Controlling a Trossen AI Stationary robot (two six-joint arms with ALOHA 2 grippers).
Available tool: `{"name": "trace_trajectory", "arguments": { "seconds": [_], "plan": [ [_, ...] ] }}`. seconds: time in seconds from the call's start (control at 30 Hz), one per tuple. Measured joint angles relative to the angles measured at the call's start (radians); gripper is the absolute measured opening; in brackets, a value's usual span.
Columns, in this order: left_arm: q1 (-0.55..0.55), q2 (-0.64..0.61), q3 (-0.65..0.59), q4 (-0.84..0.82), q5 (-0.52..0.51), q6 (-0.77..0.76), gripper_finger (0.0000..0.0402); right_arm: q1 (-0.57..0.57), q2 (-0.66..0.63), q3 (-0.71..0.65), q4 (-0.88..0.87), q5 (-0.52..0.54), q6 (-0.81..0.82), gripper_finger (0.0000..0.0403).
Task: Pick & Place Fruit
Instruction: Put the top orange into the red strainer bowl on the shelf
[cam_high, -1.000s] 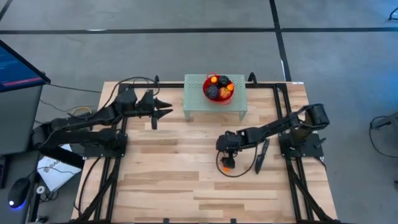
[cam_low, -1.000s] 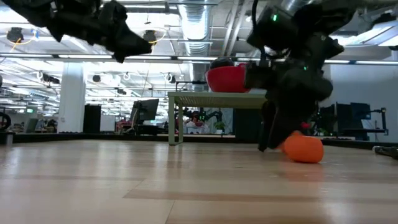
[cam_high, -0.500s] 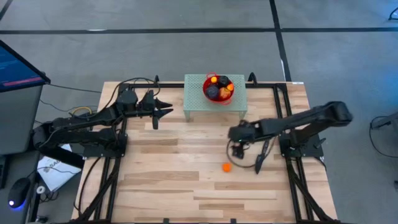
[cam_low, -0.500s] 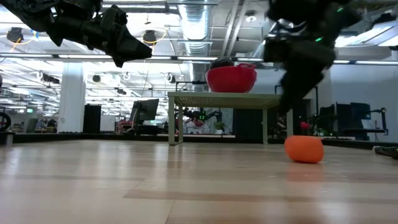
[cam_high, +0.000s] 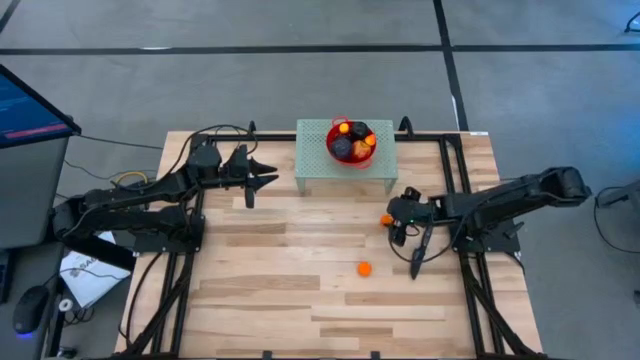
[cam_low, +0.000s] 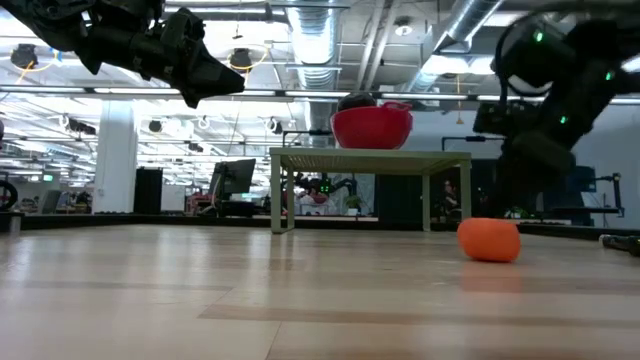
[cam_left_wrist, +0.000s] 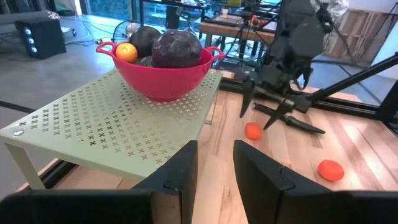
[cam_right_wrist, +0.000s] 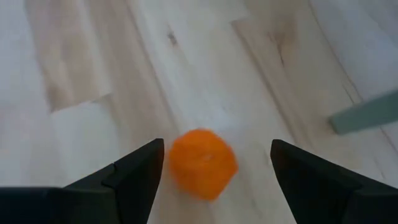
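Observation:
A red bowl (cam_high: 350, 143) holding dark purple fruits (cam_left_wrist: 177, 50) and small orange fruits (cam_left_wrist: 126, 52) stands on a pale green perforated stand (cam_high: 320, 170) at the table's far side. One orange fruit (cam_high: 365, 268) lies on the wood near the middle and also shows in the low view (cam_low: 489, 240). A second orange fruit (cam_high: 386, 220) lies just in front of the stand's near right leg. My right gripper (cam_high: 393, 222) is open, low over the table, its fingers standing on either side of this fruit (cam_right_wrist: 202, 163). My left gripper (cam_high: 262, 178) is open and empty, held above the table left of the stand.
A dark tool (cam_high: 422, 250) lies on the wood near the right arm. Black frame rails (cam_high: 455, 170) run along the table's sides. Bare wood lies across the table's near half and left of the middle.
My right gripper has risen from the orange fruit near the middle, which stays on the table. It has gone toward the table's right and far edges and come down at the second orange fruit in front of the stand.

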Motion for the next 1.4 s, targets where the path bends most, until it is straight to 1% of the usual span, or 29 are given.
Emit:
{"name": "trace_trajectory", "arguments": {
  "seconds": [0.07,0.13,0.23,0.37,0.53,0.73,1.0,1.1,1.2,1.27,1.4],
  "plan": [
    [0.0,0.0,0.0,0.0,0.0,0.0,0.0097,-0.025,0.024,-0.028,0.08,0.0,-0.041,0.0291],
    [0.0,0.0,0.0,0.0,0.0,0.0,0.0098,-0.043,0.049,-0.037,0.125,-0.001,-0.072,0.0291],
    [0.0,0.0,0.0,0.001,0.0,-0.002,0.0098,-0.061,0.095,-0.038,0.123,-0.005,-0.087,0.0291],
    [0.0,0.0,0.0,0.004,0.0,-0.008,0.0097,-0.066,0.146,-0.036,0.134,-0.046,-0.081,0.0291],
    [0.0,0.0,0.0,0.006,0.0,-0.008,0.0097,-0.051,0.157,-0.035,0.121,-0.041,-0.02,0.0284],
    [0.0,0.0,0.0,0.007,0.0,-0.026,0.0097,-0.051,0.098,-0.036,0.024,-0.057,0.044,0.0251],
    [0.0,0.0,0.0,0.009,0.0,-0.026,0.0097,-0.05,0.056,-0.04,0.011,-0.063,0.084,0.0163],
    [0.0,0.0,0.0,0.01,0.0,-0.027,0.0097,-0.05,0.056,-0.04,0.018,-0.064,0.078,0.0139],
    [0.0,0.0,0.0,0.01,0.0,-0.03,0.0097,-0.05,0.06,-0.04,0.034,-0.069,0.078,0.0133],
    [0.0,0.0,0.0,0.01,0.0,-0.03,0.0097,-0.045,0.059,-0.028,0.051,-0.097,0.08,0.0138],
    [0.0,0.0,0.0,0.012,0.0,-0.03,0.0097,-0.021,0.059,0.072,0.096,-0.136,0.081,0.0154]
  ]
}}
